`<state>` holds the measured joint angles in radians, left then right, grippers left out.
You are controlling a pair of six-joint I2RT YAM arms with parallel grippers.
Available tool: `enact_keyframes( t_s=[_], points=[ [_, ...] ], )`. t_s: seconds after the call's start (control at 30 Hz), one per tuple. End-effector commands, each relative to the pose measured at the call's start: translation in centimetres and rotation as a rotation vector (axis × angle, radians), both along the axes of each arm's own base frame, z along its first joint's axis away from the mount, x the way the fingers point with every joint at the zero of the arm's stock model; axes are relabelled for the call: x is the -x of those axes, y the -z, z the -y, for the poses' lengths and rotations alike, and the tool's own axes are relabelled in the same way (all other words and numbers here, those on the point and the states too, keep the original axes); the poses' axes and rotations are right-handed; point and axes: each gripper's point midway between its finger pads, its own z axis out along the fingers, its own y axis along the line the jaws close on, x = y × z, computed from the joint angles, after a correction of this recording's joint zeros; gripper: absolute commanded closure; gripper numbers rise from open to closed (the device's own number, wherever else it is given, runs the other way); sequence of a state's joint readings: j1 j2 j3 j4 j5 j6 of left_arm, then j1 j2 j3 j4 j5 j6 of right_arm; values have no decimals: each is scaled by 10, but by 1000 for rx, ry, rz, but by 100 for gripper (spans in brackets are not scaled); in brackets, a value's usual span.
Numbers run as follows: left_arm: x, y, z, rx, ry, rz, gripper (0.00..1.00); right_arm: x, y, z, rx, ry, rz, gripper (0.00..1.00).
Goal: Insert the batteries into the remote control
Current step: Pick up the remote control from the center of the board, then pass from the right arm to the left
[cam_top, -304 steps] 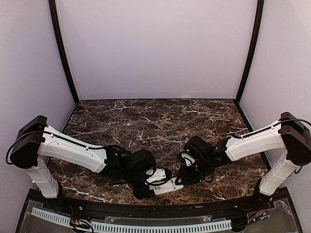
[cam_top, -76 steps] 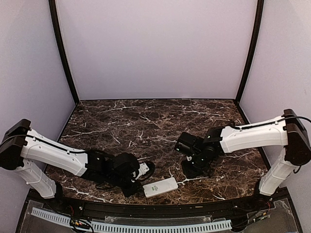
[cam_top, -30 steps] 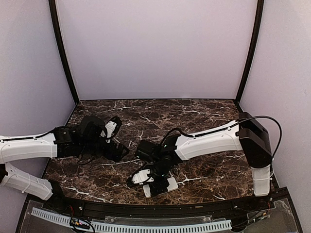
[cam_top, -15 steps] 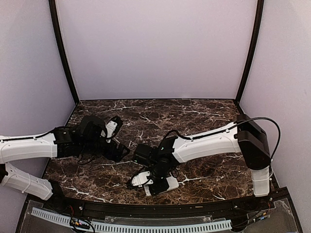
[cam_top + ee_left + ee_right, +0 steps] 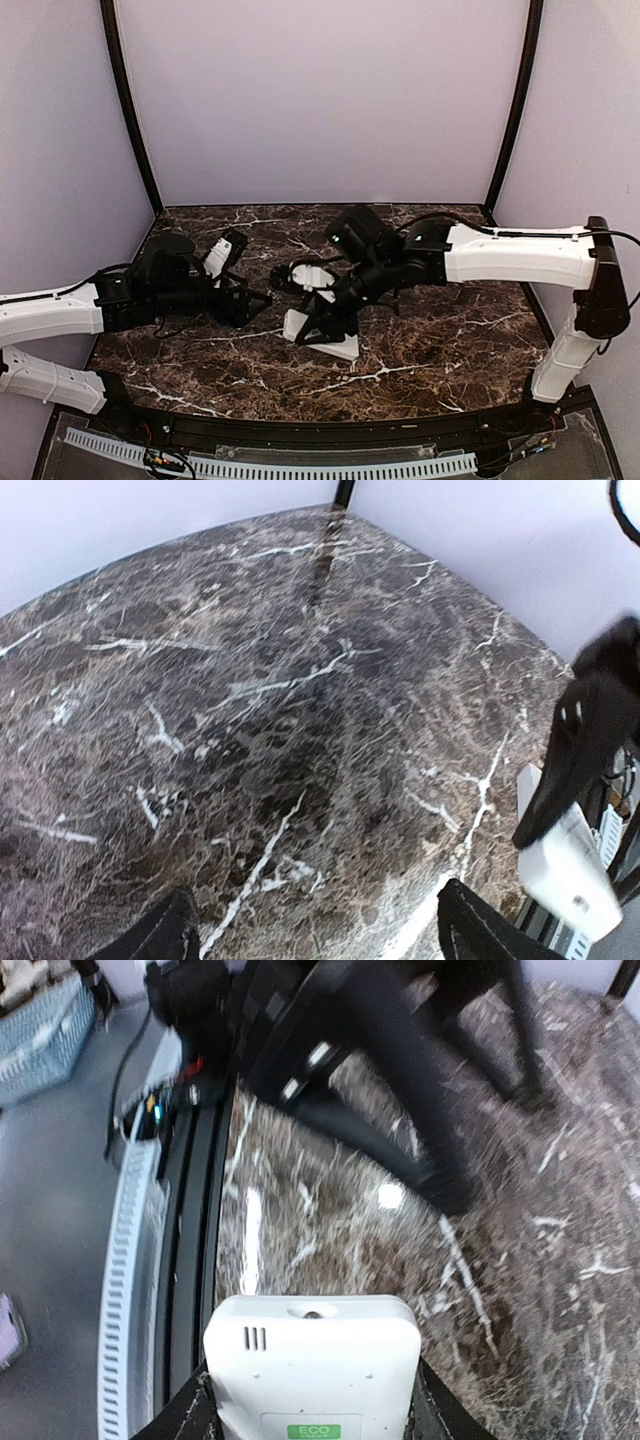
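Nearest, white remote control [image 5: 310, 1360]: plain back showing, green "ECO" label, three small slots near its end. Clamped between right gripper [image 5: 322, 322] fingers [image 5: 432, 1412], tilted above dark marble table [image 5: 440, 350]. Further left, left gripper [image 5: 315, 935] fingers spread apart, well above marble. Lilac walls [image 5: 320, 100] behind.

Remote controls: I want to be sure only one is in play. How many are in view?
1. The remote control is clamped in the right gripper near the table's middle. No other is visible.
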<state>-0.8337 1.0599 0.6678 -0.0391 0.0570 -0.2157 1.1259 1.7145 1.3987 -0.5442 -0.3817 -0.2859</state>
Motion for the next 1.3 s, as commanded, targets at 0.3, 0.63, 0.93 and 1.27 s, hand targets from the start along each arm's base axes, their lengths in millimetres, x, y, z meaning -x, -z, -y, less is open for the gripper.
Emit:
enact_keyframes(
  t_s=[0.3,0.63,0.93,1.27],
  points=[
    [61,-131,64,460,543,240,17,-35,-218,22,-796,190,-129,80],
    [69,-174,87,576,672,210,1,-37,-240,32,-921,221,-185,79],
    [62,-173,106,503,603,230,10,-36,-239,32,-941,216,-200,80],
    [64,-179,116,522,639,224,28,-33,-234,30,-942,202,-228,81]
  ],
)
